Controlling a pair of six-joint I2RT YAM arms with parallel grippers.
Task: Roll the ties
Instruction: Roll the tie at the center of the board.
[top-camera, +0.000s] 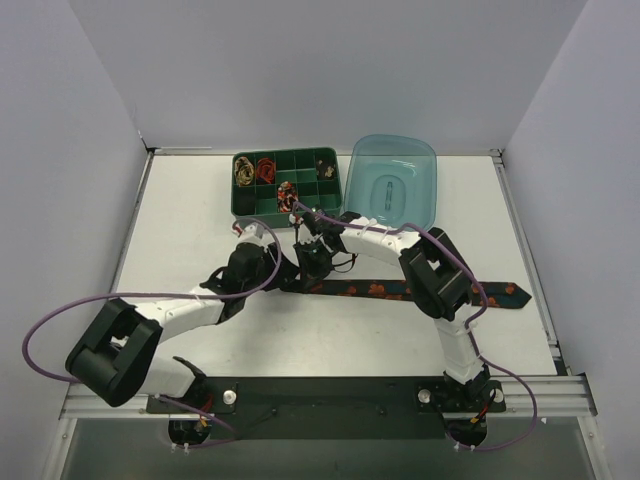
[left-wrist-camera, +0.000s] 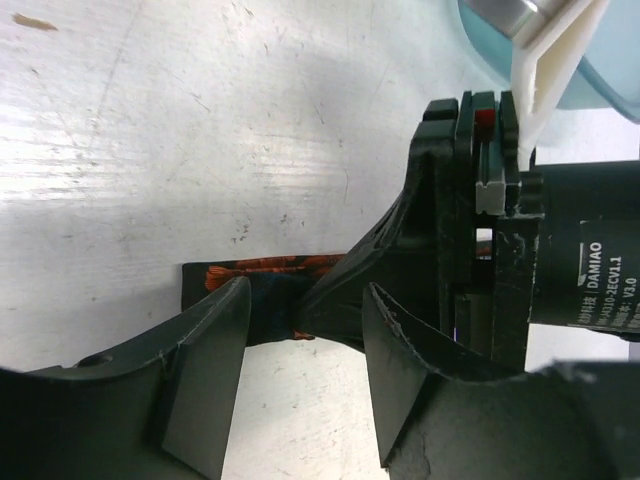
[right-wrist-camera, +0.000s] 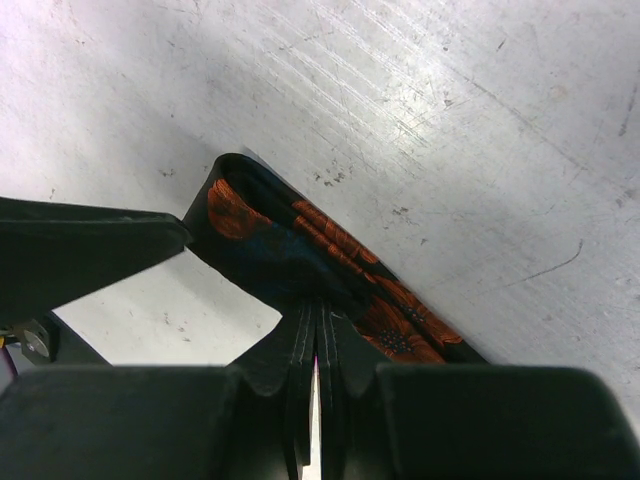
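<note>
The right gripper (right-wrist-camera: 315, 345) pinches the tie (right-wrist-camera: 330, 250) at its folded end. The left gripper (left-wrist-camera: 307, 305) sits spread close by. A bump could pull the fold loose.

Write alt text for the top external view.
The left gripper and right gripper meet mid-table at the left end of a black tie with orange blotches, stretched out rightward. Behind sit a green divided tray holding coiled ties and a blue tub.

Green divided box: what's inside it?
A gold-black coil and a red coil in adjoining back-left compartments, a black-orange coil nearer the front. One small dark item on the right is too small to identify.
</note>
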